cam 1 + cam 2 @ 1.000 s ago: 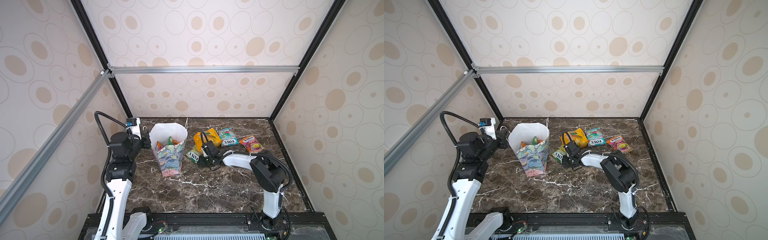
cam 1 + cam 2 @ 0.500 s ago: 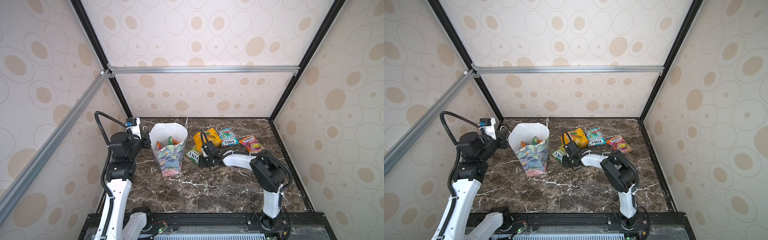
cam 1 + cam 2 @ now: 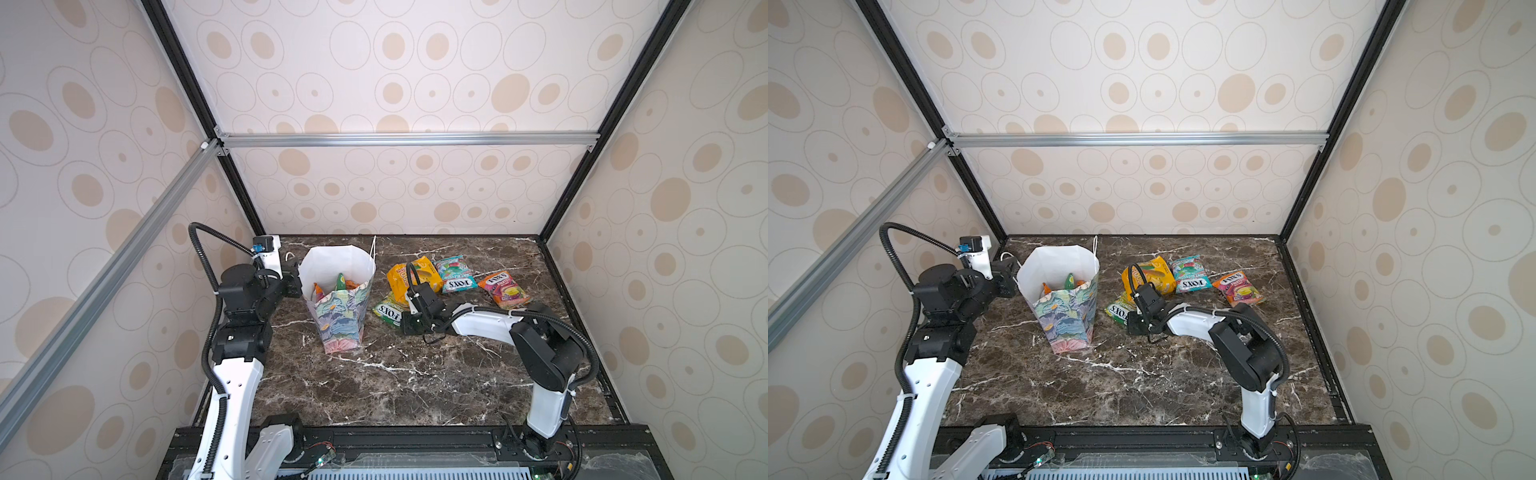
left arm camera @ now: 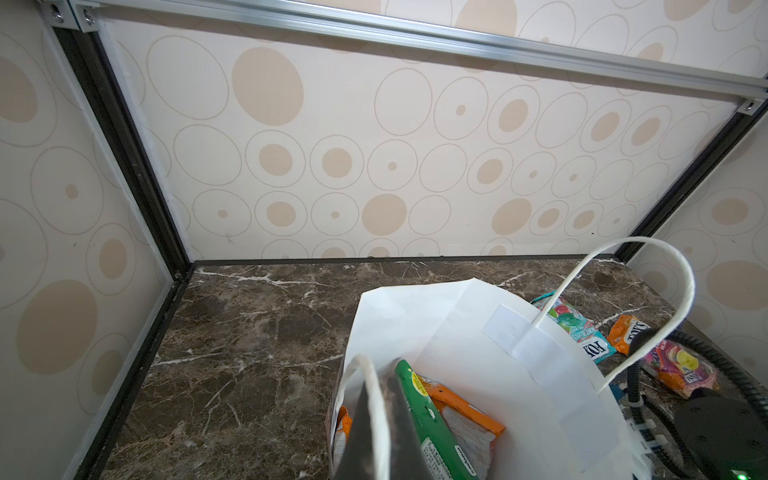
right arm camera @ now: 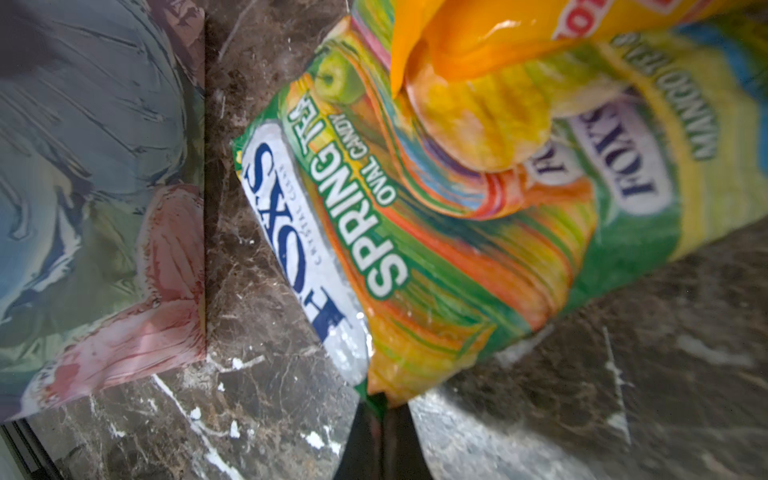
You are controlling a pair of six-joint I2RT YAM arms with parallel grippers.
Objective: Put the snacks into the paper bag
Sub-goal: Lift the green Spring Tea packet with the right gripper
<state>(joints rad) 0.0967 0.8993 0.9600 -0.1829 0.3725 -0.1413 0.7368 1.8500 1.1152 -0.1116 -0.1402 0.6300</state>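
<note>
Right pincer (image 5: 380, 432): just snapped shut, nipped on the near corner of the glossy green "Spring Tea" plastic packet (image 5: 415, 266), which lay flat on the dark marble surface (image 3: 415, 395) right of the tall floral-print paper bag (image 3: 340, 324).
Left pincer (image 4: 376, 424): clenched on the bag's left rim, bag upright.
Overlap: crinkly yellow plastic packet (image 5: 478, 37) draped over the green packet's far end.
Meaning: grasp judged secured; lift toward the bag's mouth due next.

Paper bag (image 3: 338, 320) upright on table (image 3: 395, 386), snacks (image 3: 340, 284) inside, other snacks (image 3: 455, 278) to its right
</note>
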